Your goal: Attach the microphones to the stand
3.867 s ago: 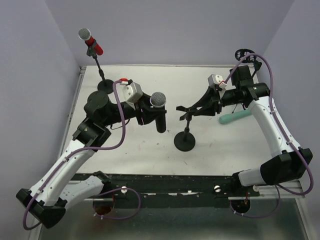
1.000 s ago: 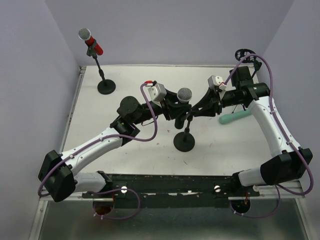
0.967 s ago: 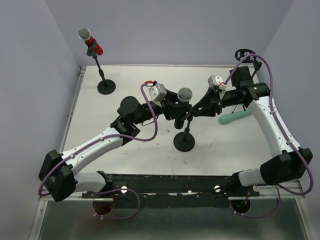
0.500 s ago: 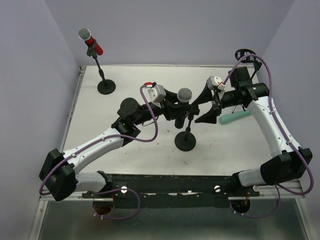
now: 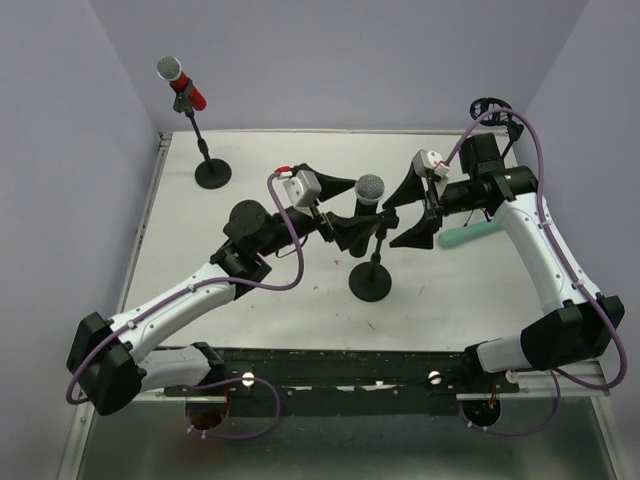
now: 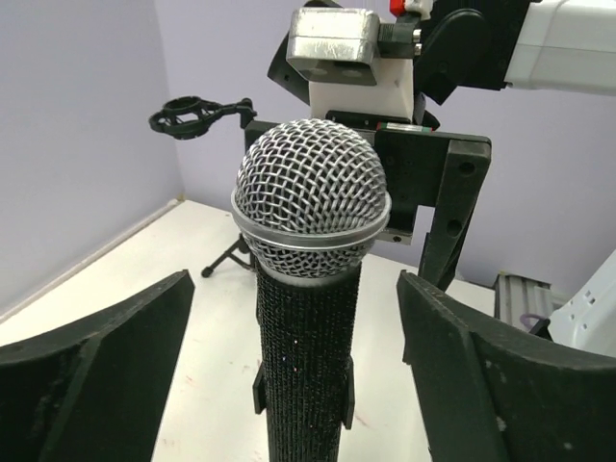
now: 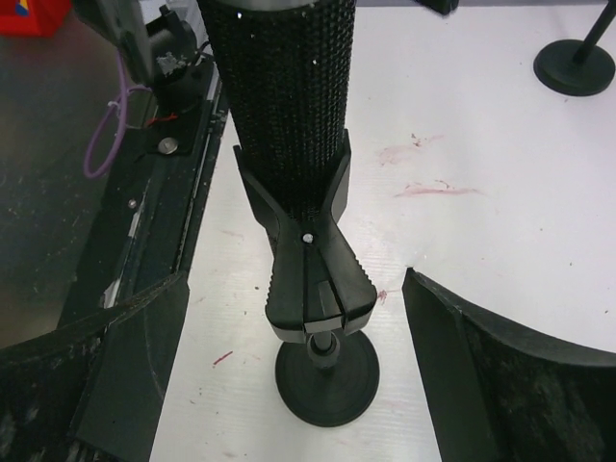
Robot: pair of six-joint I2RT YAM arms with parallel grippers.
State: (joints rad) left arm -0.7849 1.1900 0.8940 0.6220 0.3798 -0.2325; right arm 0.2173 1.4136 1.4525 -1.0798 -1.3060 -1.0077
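The black microphone with its grey mesh head stands upright in the clip of the middle stand. My left gripper is open, its fingers apart from the black body on both sides. From the opposite side my right gripper is open too, its fingers wide of the clip and the stand's base. A red microphone sits clipped on the far-left stand. The mint-green microphone lies on the table behind my right gripper.
A third stand with an empty ring holder rises at the back right corner, also seen as the ring holder past the mesh head. Purple walls close the table on three sides. The far-left stand's base shows at the upper right.
Both grippers have opened: the left let go of the black microphone, the right let go of the stand's clip. The microphone stays clipped upright.
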